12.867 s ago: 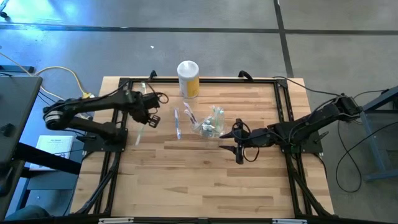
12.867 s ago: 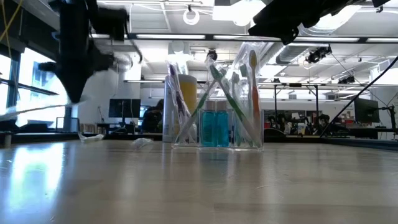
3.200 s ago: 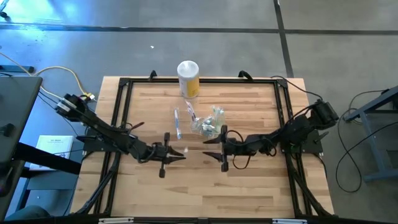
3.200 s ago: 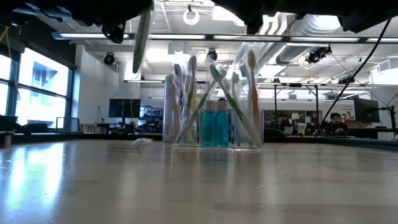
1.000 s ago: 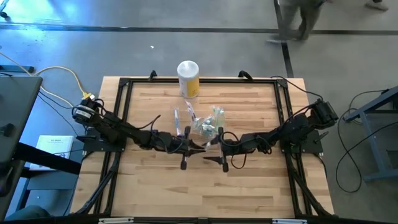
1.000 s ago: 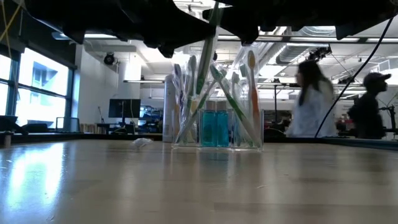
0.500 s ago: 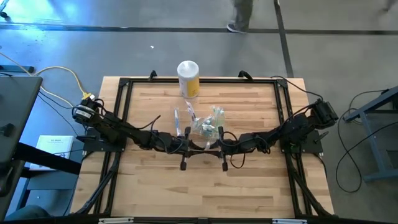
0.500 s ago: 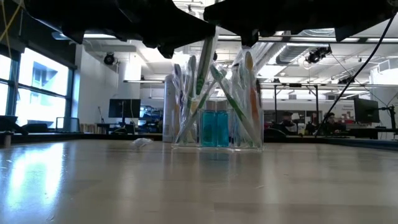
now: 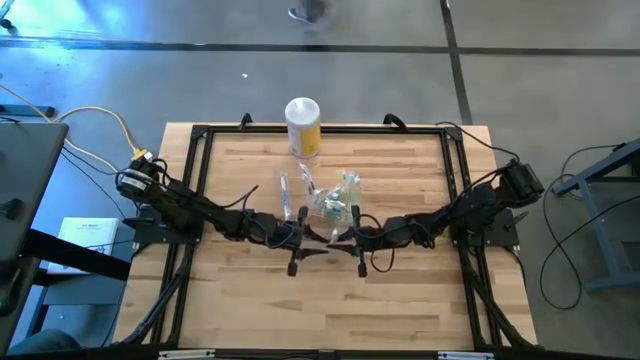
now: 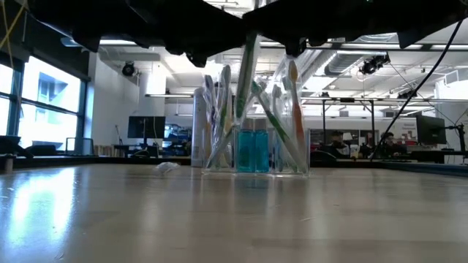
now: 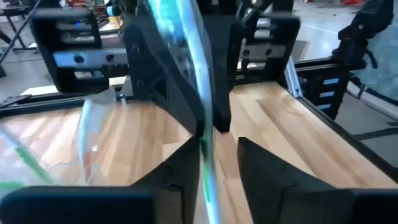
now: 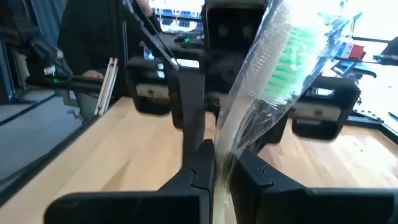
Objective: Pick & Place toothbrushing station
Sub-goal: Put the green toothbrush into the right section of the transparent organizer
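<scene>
The clear plastic holder point(image 9: 338, 206) stands mid-table with several wrapped toothbrushes point(image 10: 281, 117) leaning in it. Just in front of it both grippers meet, fingers level, facing each other. A clear-wrapped green toothbrush point(image 10: 245, 73) stands nearly upright between them. My right gripper point(image 12: 222, 152) is shut on it. My left gripper point(image 11: 219, 140) is open, one finger on each side of the same brush point(image 11: 186, 56). My right gripper pinches the wrapped toothbrush's handle point(image 12: 219, 163), below the green bristled head point(image 12: 289, 59), between its two fingers. The fingers come level from the table's right and lie across the brush. The brush stands nearly upright, head up, its lower end point(image 10: 237, 117) clear of the table. My left gripper has the brush close beside one finger point(image 11: 186, 158); whether it touches, I cannot tell.
A yellow canister with a white top point(image 9: 303, 125) stands at the table's far edge behind the holder. A wrapped toothbrush point(image 9: 285, 198) lies flat on the wood left of the holder. A black frame point(image 9: 200, 180) runs round the table.
My right gripper has shut on the toothbrush. After that my left gripper has opened around it. Both arms have come together, and the brush stays upright in front of the holder.
</scene>
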Available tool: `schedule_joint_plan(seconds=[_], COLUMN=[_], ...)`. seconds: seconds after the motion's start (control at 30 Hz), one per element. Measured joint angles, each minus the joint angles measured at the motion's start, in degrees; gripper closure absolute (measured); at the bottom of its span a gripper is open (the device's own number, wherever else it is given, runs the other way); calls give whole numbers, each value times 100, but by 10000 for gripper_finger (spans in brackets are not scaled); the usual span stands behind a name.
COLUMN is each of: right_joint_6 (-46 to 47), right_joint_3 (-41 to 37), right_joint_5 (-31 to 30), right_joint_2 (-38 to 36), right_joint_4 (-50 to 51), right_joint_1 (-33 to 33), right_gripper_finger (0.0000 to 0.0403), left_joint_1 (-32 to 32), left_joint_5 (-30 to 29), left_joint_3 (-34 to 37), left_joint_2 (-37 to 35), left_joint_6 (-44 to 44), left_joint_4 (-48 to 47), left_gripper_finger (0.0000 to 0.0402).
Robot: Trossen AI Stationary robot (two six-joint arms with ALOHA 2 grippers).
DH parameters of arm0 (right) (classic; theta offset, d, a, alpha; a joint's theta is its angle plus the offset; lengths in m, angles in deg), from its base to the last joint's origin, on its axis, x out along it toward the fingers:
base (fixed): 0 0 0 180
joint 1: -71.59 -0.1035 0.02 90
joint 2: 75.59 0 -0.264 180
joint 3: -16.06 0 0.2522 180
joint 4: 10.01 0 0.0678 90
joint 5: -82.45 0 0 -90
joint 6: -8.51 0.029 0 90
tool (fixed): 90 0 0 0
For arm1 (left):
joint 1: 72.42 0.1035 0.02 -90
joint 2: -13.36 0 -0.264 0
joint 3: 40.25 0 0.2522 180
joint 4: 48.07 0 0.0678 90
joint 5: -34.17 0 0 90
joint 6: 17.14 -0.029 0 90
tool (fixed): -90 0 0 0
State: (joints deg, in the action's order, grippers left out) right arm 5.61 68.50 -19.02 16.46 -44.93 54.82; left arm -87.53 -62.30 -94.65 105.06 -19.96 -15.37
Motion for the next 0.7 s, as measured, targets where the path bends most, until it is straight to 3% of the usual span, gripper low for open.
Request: schedule_joint_plan(seconds=[0.17, 0.27, 0.57, 0.7], right_joint_6=[-3, 8, -29, -38], right_joint_3=[0, -9, -2, -6], right_joint_5=[-153, -681, -2109, -2250], right_joint_2=[-3, -216, -1130, -1322], right_joint_4=[285, 756, 1894, 2202], right_joint_1=[-11, -127, -596, -680], right_gripper_finger=[386, 386, 386, 386], left_joint_1=[7, 11, 11, 11], left_joint_5=[-743, -1173, -1227, -1230], left_joint_3=[2, 2, 0, 0], left_joint_2=[0, 0, -90, -90], left_joint_6=[-3, -41, -17, -14], left_joint_4=[-29, -110, -912, -1029], left_gripper_finger=[255, 241, 237, 236])
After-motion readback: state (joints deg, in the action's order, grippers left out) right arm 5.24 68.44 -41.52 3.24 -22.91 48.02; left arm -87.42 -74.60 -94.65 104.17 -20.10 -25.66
